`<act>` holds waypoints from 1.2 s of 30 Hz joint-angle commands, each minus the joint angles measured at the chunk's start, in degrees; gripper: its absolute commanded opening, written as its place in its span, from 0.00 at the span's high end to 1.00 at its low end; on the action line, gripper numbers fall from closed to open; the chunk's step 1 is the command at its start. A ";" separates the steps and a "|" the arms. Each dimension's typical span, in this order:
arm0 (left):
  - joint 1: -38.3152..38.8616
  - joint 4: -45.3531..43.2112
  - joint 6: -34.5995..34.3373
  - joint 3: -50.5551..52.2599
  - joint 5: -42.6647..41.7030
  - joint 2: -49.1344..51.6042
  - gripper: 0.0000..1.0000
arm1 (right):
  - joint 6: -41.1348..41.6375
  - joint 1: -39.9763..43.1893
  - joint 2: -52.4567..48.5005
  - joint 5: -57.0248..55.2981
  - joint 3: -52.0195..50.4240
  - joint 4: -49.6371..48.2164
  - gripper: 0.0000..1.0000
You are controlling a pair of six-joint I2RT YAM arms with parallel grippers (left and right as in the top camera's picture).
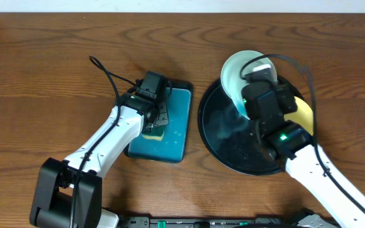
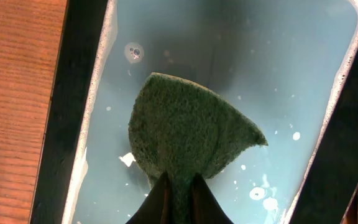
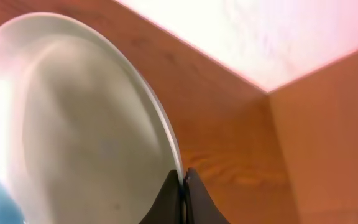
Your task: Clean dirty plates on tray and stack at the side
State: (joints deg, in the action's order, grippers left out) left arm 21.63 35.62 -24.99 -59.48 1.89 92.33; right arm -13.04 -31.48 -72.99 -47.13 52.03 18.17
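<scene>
My right gripper [image 1: 253, 85] is shut on the rim of a pale mint-white plate [image 1: 236, 73], which it holds tilted on edge above the back of the round black tray [image 1: 220, 142]. The right wrist view shows that plate [image 3: 73, 124] pinched at its edge between the fingers of the right gripper [image 3: 183, 182]. A pale yellow plate [image 1: 305, 113] lies on the tray's right side, mostly hidden under the right arm. My left gripper [image 1: 152, 123] is shut on a sponge [image 2: 188, 127], green side showing, over the teal tray.
The teal rectangular tray [image 1: 177, 136] with a black rim lies left of the black tray and holds shallow water with foam specks [image 2: 263, 196]. Bare wooden table surrounds both trays, and a pale wall runs along the far edge.
</scene>
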 commanded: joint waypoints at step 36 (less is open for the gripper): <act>-0.09 0.15 0.96 0.66 0.52 0.17 0.93 | -31.91 -11.17 0.98 -11.58 1.49 -15.85 0.99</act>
State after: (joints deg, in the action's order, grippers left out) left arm 21.63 35.64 -24.99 -59.48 1.87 92.33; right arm -45.54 -42.24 -72.99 -57.49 52.16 2.68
